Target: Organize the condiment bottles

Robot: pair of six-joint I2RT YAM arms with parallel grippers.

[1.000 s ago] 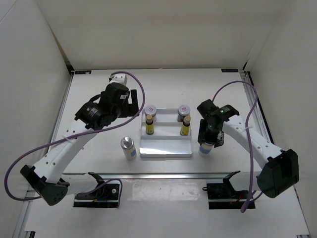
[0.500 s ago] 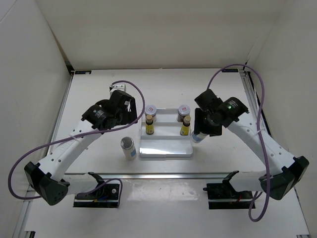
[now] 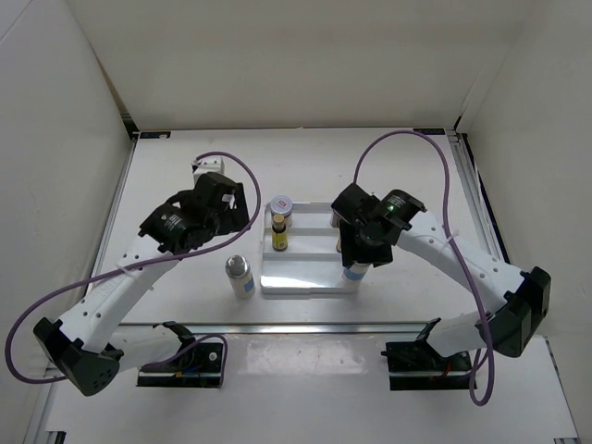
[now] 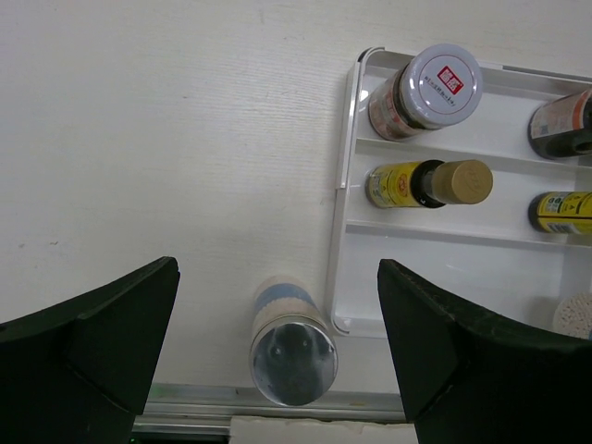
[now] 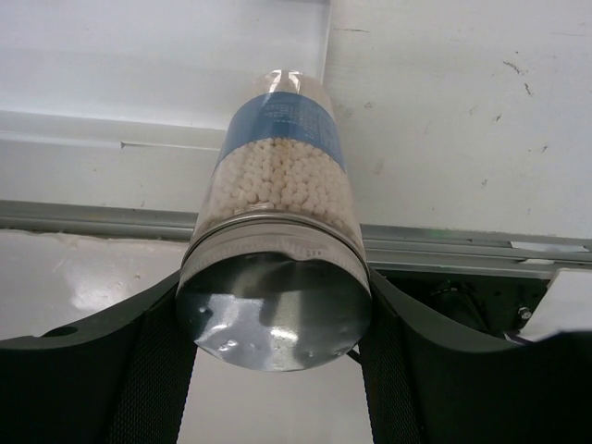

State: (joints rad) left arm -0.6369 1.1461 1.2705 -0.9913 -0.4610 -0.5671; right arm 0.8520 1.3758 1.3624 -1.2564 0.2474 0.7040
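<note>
Gripping a silver-topped bottle (image 5: 277, 176) by its top end, the right tool (image 5: 274, 324) holds it at the near right corner of the white tray (image 3: 305, 287); whether its base touches the tray cannot be told. The left tool (image 4: 277, 277) hangs with its jaws spread wide and nothing between them, above the surface (image 4: 166, 120) left of the tray. Beneath it a second silver-capped bottle (image 4: 291, 347) stands upright on the surface, just beside the tray's near left corner. Two brown jars (image 4: 427, 91) stand in the tray's far row and two yellow bottles (image 4: 430, 183) in its middle row.
</note>
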